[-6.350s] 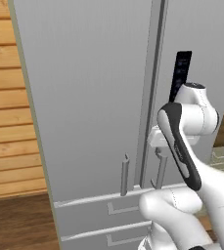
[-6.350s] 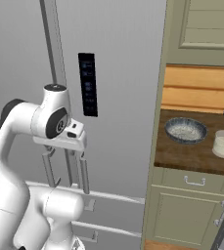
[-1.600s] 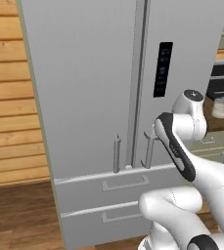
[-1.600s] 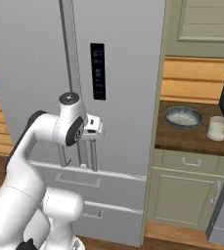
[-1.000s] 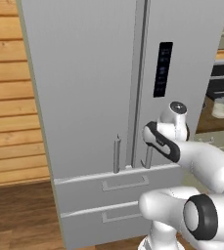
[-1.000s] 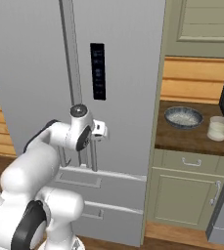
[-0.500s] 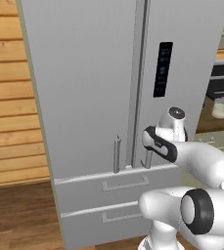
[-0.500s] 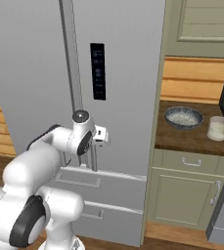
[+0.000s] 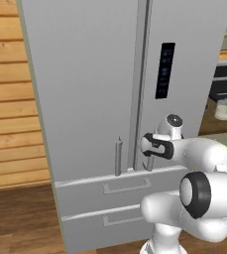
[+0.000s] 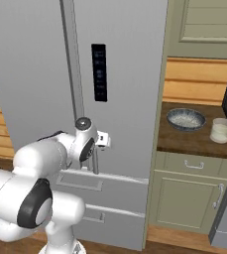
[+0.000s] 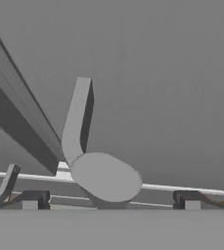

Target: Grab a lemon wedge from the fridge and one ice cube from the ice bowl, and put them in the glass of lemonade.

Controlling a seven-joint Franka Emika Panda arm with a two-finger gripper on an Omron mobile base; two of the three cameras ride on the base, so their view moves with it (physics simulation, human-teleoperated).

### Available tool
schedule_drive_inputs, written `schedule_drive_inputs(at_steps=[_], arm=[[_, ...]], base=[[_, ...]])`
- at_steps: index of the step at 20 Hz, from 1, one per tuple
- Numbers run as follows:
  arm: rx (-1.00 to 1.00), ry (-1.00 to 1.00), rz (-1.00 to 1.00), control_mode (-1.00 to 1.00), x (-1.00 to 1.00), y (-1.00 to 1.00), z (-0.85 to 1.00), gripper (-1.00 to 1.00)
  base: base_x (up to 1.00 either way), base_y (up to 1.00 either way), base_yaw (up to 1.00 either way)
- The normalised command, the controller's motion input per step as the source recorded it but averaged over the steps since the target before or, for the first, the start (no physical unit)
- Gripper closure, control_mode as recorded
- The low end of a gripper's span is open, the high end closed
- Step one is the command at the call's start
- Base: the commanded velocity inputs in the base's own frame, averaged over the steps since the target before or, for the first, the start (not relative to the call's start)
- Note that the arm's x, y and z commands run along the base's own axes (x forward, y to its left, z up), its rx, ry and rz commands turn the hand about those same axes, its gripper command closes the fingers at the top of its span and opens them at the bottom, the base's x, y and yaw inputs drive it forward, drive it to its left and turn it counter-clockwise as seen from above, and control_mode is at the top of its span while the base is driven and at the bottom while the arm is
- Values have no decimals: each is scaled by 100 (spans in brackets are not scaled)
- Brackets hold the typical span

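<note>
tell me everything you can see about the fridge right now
The fridge is a tall grey French-door unit of smooth matte metal, both doors shut. Two slim vertical handles flank the centre seam, and a dark control panel sits on the right door. Two drawers with bar pulls are shut below. It stands between a wood-plank wall and beige cabinets. The open gripper sits at the upper end of the right door's handle, fingertips either side; contact is unclear.
</note>
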Motion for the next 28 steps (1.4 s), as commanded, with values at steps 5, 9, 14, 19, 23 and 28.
schedule_drive_inputs(at_steps=[5, 9, 14, 19, 23, 28], arm=[[0, 0, 0, -100, 42, 0, -3, -100], [0, 0, 0, -100, 58, 0, -16, -100], [0, 3, 0, -100, 48, 0, -1, 100], [-1, 14, 0, -100, 39, -6, 0, 100], [-1, 14, -5, -100, 5, -40, 0, 100], [0, 2, -11, -100, -30, -78, 5, 100]], base=[[0, 0, 0], [0, 0, 0], [0, 0, 0], [0, 0, 0], [0, 0, 0], [0, 0, 0]])
